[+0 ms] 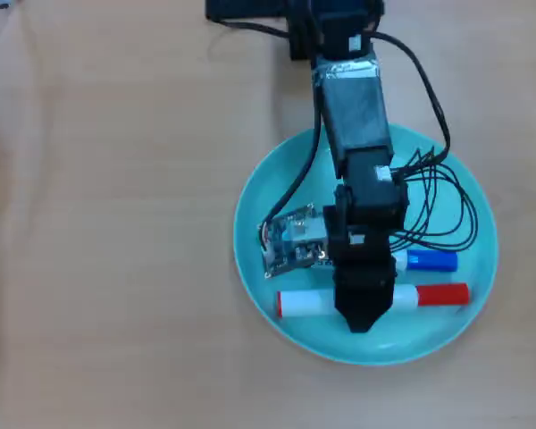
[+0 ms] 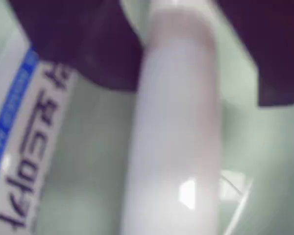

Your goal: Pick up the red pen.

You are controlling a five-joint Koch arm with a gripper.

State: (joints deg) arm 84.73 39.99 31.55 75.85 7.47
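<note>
The black gripper (image 1: 366, 315) straddled the white-barrelled red pen (image 1: 439, 295) at the round teal plate's (image 1: 259, 201) 6 o'clock; it was part open. The blue-capped white marker (image 1: 429, 261), just beyond, risked being nudged or caught instead.

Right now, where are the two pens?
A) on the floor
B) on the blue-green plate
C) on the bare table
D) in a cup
B: in the overhead view the red pen and the blue pen both lie on the plate, partly under the arm.
</note>
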